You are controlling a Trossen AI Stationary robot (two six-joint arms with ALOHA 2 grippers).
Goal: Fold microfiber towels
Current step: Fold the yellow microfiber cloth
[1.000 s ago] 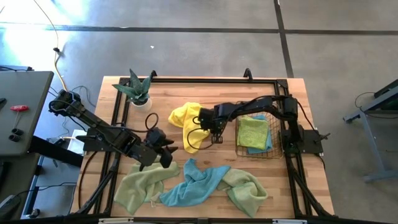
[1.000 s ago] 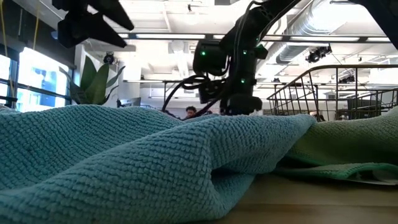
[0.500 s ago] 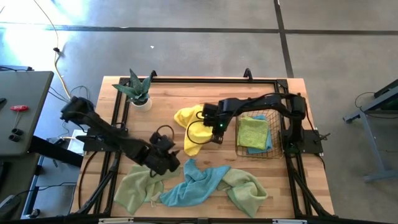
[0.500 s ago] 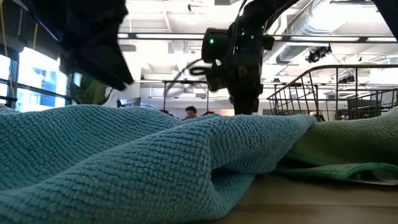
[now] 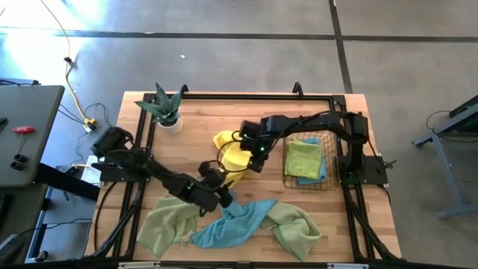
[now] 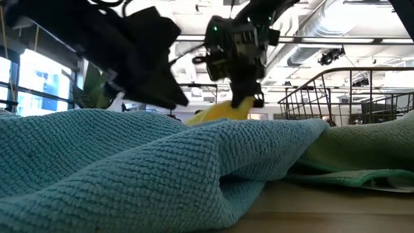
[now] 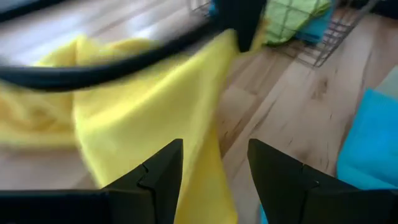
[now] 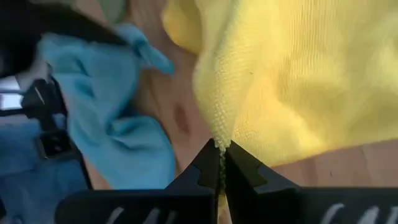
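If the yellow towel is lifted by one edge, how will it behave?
Probably floppy: pinched by the right gripper, the yellow towel already sags in folds. Likely light, since one thin pinched edge carries it. Its nubby weave suggests it will not slip easily.

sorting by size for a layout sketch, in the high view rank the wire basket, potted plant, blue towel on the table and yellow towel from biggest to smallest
1. blue towel, sprawled widest
2. wire basket
3. yellow towel, bunched and partly hidden by the right pincer, so close to the basket
4. potted plant
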